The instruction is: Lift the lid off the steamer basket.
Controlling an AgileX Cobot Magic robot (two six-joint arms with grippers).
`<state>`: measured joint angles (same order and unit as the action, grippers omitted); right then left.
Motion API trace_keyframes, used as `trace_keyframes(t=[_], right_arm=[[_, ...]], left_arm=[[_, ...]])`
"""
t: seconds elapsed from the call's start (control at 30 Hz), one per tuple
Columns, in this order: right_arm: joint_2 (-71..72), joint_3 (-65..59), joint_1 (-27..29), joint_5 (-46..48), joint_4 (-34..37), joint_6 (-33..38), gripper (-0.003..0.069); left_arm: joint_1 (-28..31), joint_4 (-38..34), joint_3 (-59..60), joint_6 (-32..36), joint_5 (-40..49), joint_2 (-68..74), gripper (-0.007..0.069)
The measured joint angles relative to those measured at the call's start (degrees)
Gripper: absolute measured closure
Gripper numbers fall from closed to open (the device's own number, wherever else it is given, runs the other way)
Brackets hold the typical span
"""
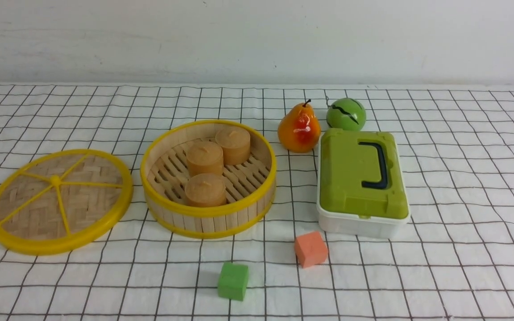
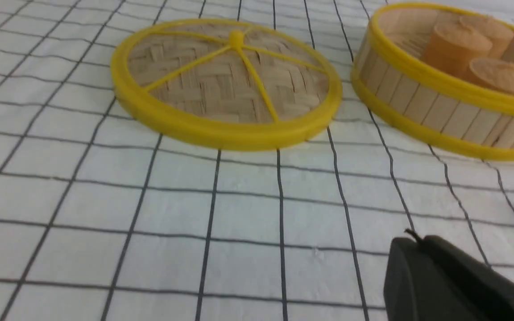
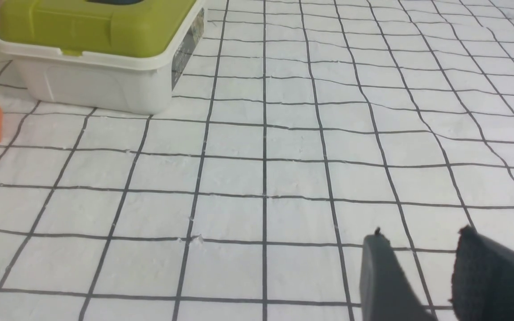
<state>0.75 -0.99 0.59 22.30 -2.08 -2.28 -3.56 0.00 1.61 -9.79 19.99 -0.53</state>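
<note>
The lid, a woven bamboo disc with a yellow rim and spokes, lies flat on the cloth left of the steamer basket. The basket stands open with three tan cylinders inside. Both also show in the left wrist view, the lid and the basket. My left gripper is shut and empty, low over the cloth, on the near side of the lid. My right gripper is open and empty over bare cloth, apart from everything. Neither gripper shows in the front view.
A white box with a green lid stands right of the basket, with a pear and a green ball behind it. An orange cube and a green cube lie near the front.
</note>
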Motion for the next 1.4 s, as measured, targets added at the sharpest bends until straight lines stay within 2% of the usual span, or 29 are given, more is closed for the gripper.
trace_keyframes(t=[0.13, 0.23, 0.47, 1.4], right_arm=[[0.0, 0.0, 0.0, 0.0, 0.0, 0.0, 0.0419], [0.0, 0.0, 0.0, 0.0, 0.0, 0.0, 0.0419], [0.0, 0.0, 0.0, 0.0, 0.0, 0.0, 0.0419], [0.0, 0.0, 0.0, 0.0, 0.0, 0.0, 0.0419]], left_arm=[[0.0, -1.81, 0.07, 5.27, 1.33, -0.05, 0.0637], [0.0, -2.63, 0.07, 6.73, 1.79, -0.05, 0.0637], [0.07, -7.39, 0.07, 7.06, 2.08, -0.05, 0.0637], [0.06, -7.76, 0.07, 7.18, 2.08, -0.05, 0.0636]])
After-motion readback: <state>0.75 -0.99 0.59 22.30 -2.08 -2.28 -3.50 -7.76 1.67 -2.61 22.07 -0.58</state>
